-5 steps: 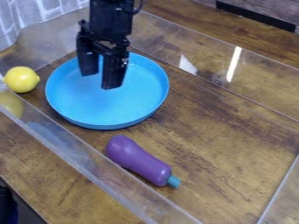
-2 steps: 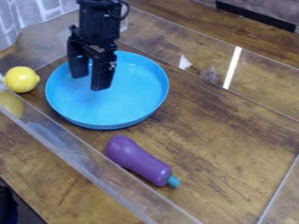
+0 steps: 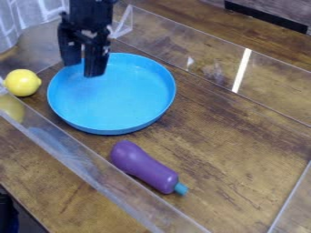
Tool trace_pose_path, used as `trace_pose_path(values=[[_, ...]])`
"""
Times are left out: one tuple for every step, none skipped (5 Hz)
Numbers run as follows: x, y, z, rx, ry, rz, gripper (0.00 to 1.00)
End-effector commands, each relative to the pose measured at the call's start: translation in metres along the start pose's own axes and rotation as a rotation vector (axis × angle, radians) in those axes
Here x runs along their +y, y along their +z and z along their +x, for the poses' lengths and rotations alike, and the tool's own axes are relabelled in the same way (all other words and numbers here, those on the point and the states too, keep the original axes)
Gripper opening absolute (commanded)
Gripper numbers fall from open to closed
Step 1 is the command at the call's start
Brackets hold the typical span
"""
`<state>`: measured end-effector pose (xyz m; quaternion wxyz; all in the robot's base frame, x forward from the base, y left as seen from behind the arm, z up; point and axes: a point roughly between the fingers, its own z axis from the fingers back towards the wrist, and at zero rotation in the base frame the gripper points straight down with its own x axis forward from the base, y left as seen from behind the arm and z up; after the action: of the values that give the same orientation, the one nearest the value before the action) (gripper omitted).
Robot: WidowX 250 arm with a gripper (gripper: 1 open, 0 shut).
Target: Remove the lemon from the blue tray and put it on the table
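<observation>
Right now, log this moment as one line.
lemon: on table, beside blue tray | fingers: open, empty | eggplant: on table

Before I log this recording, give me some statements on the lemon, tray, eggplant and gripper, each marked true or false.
1. The lemon lies inside the blue tray. False: it is on the table, beside the tray.
2. The purple eggplant lies outside the tray. True.
3. The gripper is holding the lemon. False: its jaws are open and the lemon is away from them.
4. The eggplant's teal stem points toward the tray. False: it points away.
5. The lemon is yellow. True.
</observation>
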<state>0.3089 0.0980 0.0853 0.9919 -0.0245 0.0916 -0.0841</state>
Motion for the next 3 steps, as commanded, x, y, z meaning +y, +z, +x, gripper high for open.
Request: trace_pose_path(values=[[0.017,0.032,0.005,-0.066,0.043,0.044,1.0],[0.035,0.038,0.004,-0.075,0.059,0.05,1.0],[0.045,0.039,-0.003,-0.075,-0.021,0.065,1.0]])
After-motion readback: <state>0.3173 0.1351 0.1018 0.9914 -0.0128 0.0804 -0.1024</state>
